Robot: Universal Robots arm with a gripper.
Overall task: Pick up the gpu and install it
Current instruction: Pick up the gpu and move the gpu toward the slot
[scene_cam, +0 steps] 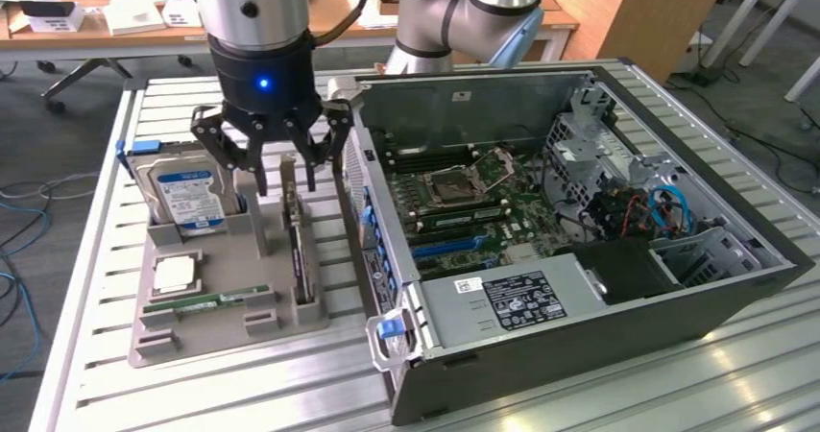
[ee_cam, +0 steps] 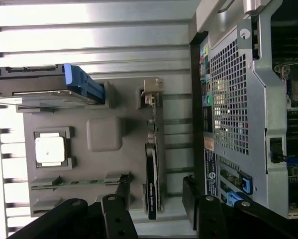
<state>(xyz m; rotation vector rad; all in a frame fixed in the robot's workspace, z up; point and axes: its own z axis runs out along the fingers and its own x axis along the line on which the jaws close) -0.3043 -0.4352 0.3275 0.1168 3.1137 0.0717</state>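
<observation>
Robot arm (scene_cam: pixel 256 29) over a slatted metal bench (scene_cam: pixel 256 394), with its jaws spread wide and holding nothing. The jaws hang directly above the gpu (scene_cam: pixel 298 250), a thin black card standing on its long edge in a slot at the side of a grey tray (scene_cam: pixel 218 326) nearest the computer case (scene_cam: pixel 717 278). In the wrist view the 2 black fingers (ee_cam: pixel 121 186) straddle the gpu (ee_cam: pixel 152 184), 1 on each side, both apart from it; the card's silvery bracket (ee_cam: pixel 151 92) is at its far end. The same tray (ee_cam: pixel 104 164) carries 3 other parts: a hard drive (scene_cam: pixel 190 197) with a blue and white label, upright at the back; a square processor chip (scene_cam: pixel 176 274) lying flat in a recess; and a narrow green memory stick (scene_cam: pixel 205 302) lying in front of the chip. The case lies on its side just beside the tray, on the exterior view's right, open at the top, with the green motherboard (scene_cam: pixel 474 202) exposed inside.
</observation>
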